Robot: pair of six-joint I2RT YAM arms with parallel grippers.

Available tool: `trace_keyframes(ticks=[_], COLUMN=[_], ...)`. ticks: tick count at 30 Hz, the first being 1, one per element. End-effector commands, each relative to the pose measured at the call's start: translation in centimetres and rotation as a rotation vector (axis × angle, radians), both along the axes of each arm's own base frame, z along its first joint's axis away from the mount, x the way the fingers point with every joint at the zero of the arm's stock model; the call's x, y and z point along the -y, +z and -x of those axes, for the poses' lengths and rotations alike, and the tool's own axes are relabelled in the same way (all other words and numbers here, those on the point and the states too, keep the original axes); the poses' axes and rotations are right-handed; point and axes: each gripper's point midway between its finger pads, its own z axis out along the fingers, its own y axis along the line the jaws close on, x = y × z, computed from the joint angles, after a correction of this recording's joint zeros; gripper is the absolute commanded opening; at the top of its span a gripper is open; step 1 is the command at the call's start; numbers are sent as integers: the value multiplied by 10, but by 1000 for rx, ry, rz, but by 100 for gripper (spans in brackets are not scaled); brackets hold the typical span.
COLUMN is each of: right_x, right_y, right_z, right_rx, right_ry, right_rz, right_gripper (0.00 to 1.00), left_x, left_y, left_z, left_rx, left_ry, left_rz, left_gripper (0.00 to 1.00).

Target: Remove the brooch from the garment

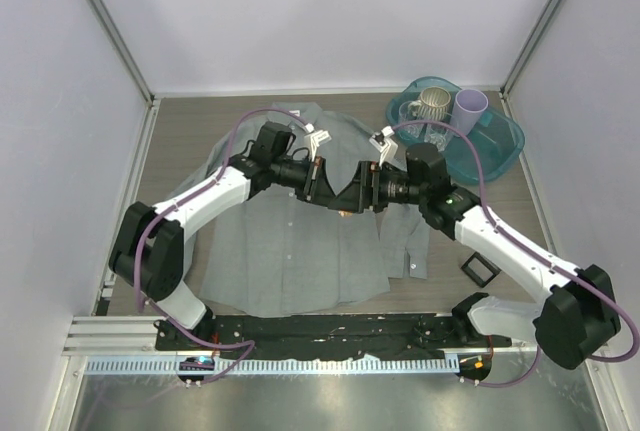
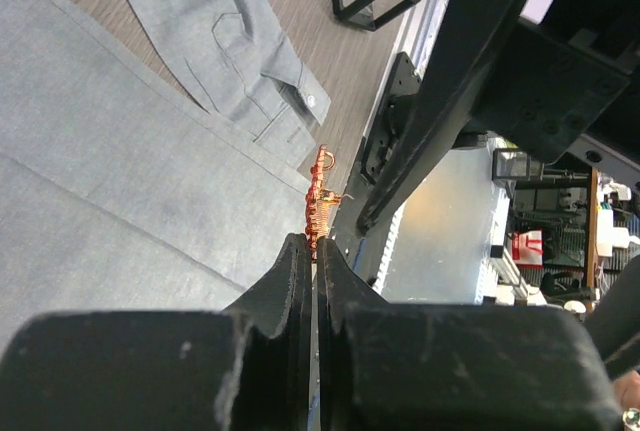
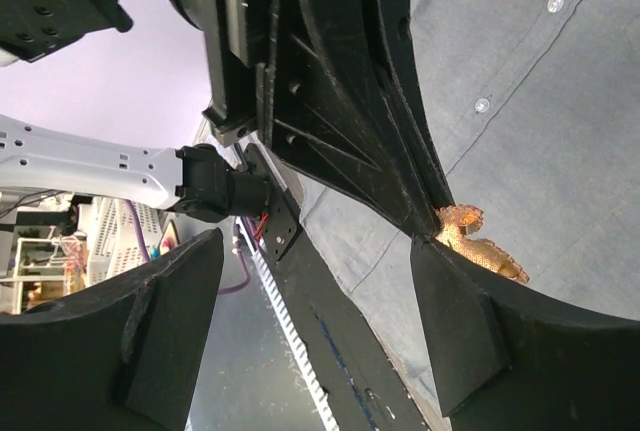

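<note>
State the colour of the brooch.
The brooch is orange-red with a coppery sheen, clearest in the left wrist view.

Left arm (image 1: 205, 201) and right arm (image 1: 505, 251): white shells on long links, black joint housings. Purple cable (image 1: 236, 131) looped along each. Left pincer (image 2: 312, 251): matte black, scuffed, pale specks. Right pincer (image 3: 318, 246): same black, blocky fingers. Green dot (image 1: 452, 194) on the right arm, possibly a lamp.

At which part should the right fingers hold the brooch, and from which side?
Probably the free end of the brooch that sticks out past the shut left gripper. Come from opposite that gripper, closing on its flat faces: it is thin and edge-on.
</note>
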Motion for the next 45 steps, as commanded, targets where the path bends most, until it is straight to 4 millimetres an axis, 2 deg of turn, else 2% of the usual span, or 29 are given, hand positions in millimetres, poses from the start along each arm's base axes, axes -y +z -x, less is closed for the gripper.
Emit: trace_keyframes(ticks=[1, 5, 8, 11, 12, 16, 23, 27, 38, 42, 45], right_x=[8, 18, 35, 51, 54, 63, 54, 47, 45, 45, 45], right_y=[43, 56, 53, 41, 29, 10, 0, -5, -2, -6, -9], right_z=[-2, -2, -12, -14, -13, -13, -10, -6, -14, -15, -15], right_rx=[131, 181, 211, 216, 196, 154, 124, 85, 103, 92, 82], right_ry=[-30, -73, -166, -211, -211, -205, -150, -112, -136, -137, -138], right_rz=[-4, 24, 101, 168, 184, 175, 49, -1, -39, -35, -33], right_gripper=[81, 82, 83, 84, 83, 81, 75, 61, 45, 43, 38], left_x=[7, 11, 12, 12, 12, 13, 15, 15, 16, 16, 15], left_y=[19, 20, 20, 23, 24, 31, 34, 35, 39, 41, 42], left_z=[2, 5, 6, 7, 8, 11, 16, 16, 19, 20, 20], left_rx=[14, -17, -27, -22, -16, 1, 9, 9, 17, 20, 25], left_ry=[-47, -62, -67, -74, -77, -92, -109, -110, -116, -120, -119], left_rz=[67, 99, 106, 116, 121, 141, 154, 157, 166, 169, 171], left_gripper=[0, 0, 0, 0, 0, 0, 0, 0, 0, 0, 0])
